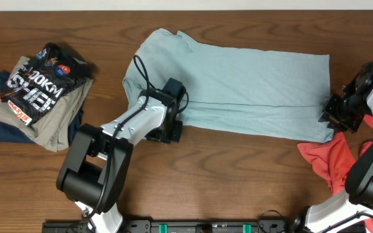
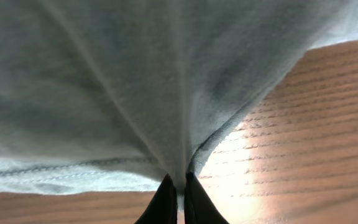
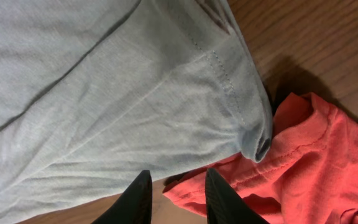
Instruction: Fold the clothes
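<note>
The clothes in play are a pale blue-grey T-shirt [image 1: 251,84] spread flat across the table's middle and a coral-red garment [image 1: 329,162] bunched at the front right. My left gripper [image 1: 173,124] sits at the shirt's near edge on the left. In the left wrist view the left gripper [image 2: 180,196] is shut on a pinched ridge of T-shirt [image 2: 135,81] cloth. My right gripper [image 1: 332,116] hovers by the shirt's near right corner. Seen from the right wrist, the right gripper [image 3: 176,186] is open, with only wood and the red garment [image 3: 303,162] edge between its fingers, just short of the T-shirt [image 3: 104,93].
A stack of folded clothes [image 1: 37,97], a black printed shirt on khaki and navy pieces, lies at the far left. Bare wooden table [image 1: 238,175] runs along the front. The left arm's cable [image 1: 141,74] loops over the shirt's left side.
</note>
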Tool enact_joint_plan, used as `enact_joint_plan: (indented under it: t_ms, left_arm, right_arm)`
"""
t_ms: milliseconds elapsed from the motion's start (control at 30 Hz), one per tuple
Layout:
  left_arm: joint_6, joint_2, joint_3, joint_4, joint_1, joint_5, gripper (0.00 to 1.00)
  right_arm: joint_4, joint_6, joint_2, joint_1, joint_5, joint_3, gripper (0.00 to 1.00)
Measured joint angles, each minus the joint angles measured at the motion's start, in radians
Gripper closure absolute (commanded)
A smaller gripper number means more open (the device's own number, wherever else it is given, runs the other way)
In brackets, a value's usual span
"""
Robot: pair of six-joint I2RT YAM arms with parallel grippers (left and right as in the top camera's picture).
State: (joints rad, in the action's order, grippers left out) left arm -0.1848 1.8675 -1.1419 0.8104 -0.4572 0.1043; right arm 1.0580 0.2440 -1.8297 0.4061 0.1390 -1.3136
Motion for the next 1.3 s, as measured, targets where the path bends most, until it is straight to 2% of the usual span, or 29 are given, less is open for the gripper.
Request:
enact_joint_plan:
  t_ms: [100, 233, 300, 333, 400, 667, 933, 1233, 1300]
  left_arm:
    - [0.002, 0.000, -0.094, 0.025, 0.025, -0.001, 0.94]
    - [0.002, 0.000, -0.315, -0.044, 0.070, -0.008, 0.92]
    - [0.001, -0.001, -0.413, -0.115, 0.090, -0.008, 0.50]
    - [-0.002, -0.003, -0.454, -0.148, 0.099, -0.007, 0.37]
    - [-0.006, -0.015, -0.492, -0.171, 0.109, -0.006, 0.27]
    - [-0.020, -0.014, -0.481, 0.063, 0.114, -0.035, 0.26]
    - [-0.051, -0.009, -0.321, 0.127, 0.209, -0.089, 0.27]
    - [-0.130, -0.006, -0.119, 0.060, 0.341, -0.090, 0.41]
    - [-0.135, -0.006, -0.079, 0.009, 0.346, -0.077, 0.51]
  right_arm:
    - [0.000, 0.000, 0.000, 0.000, 0.000, 0.000, 0.73]
    - [0.000, 0.000, 0.000, 0.000, 0.000, 0.000, 0.73]
    - [0.000, 0.000, 0.000, 0.000, 0.000, 0.000, 0.73]
    - [0.000, 0.000, 0.000, 0.000, 0.000, 0.000, 0.73]
    - [0.000, 0.000, 0.000, 0.000, 0.000, 0.000, 0.73]
    - [0.000, 0.000, 0.000, 0.000, 0.000, 0.000, 0.73]
    - [0.000, 0.000, 0.000, 0.000, 0.000, 0.000, 0.73]
    - [0.000, -0.003, 0.000, 0.000, 0.000, 0.000, 0.73]
    - [0.000, -0.003, 0.000, 0.000, 0.000, 0.000, 0.73]
